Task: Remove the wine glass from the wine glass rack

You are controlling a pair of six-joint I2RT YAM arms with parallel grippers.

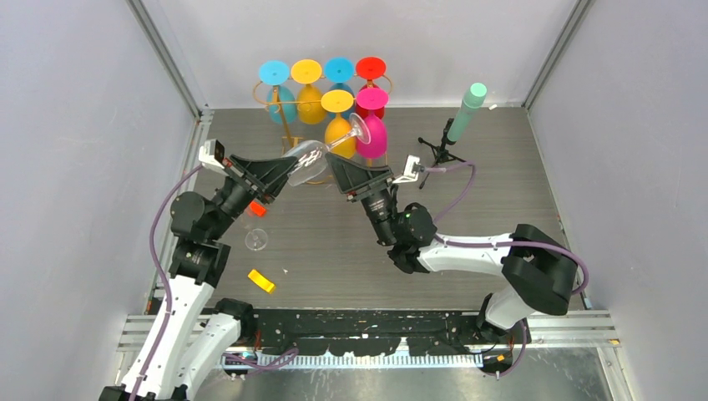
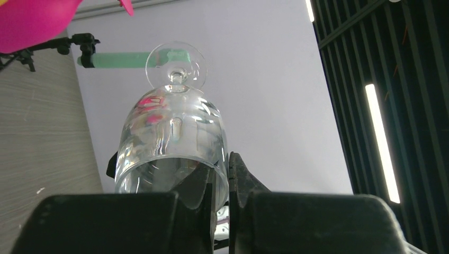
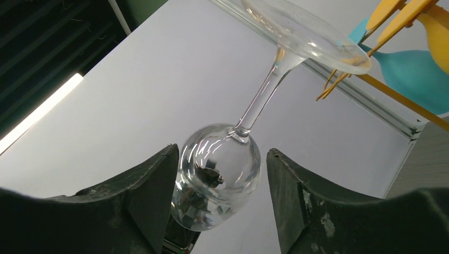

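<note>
A clear wine glass point(image 1: 316, 157) lies tilted in the air in front of the gold wine glass rack point(image 1: 286, 125), its foot point(image 1: 359, 130) close to the rack's front glasses. My left gripper point(image 1: 286, 173) is shut on the wine glass point(image 2: 172, 140) at the bowl's rim, one finger inside and one outside, as the left gripper point(image 2: 225, 170) shows in its wrist view. My right gripper point(image 1: 338, 170) is open. In the right wrist view the bowl point(image 3: 219, 174) sits between the right gripper's point(image 3: 221, 151) spread fingers, next to the left one and clear of the right one.
Several coloured glasses point(image 1: 372, 136) hang upside down on the rack, whose gold wires point(image 3: 394, 91) run just behind the clear foot. A black tripod with a green cylinder point(image 1: 464, 113) stands back right. Another clear glass point(image 1: 256, 240) and an orange block point(image 1: 261, 281) lie near the left arm.
</note>
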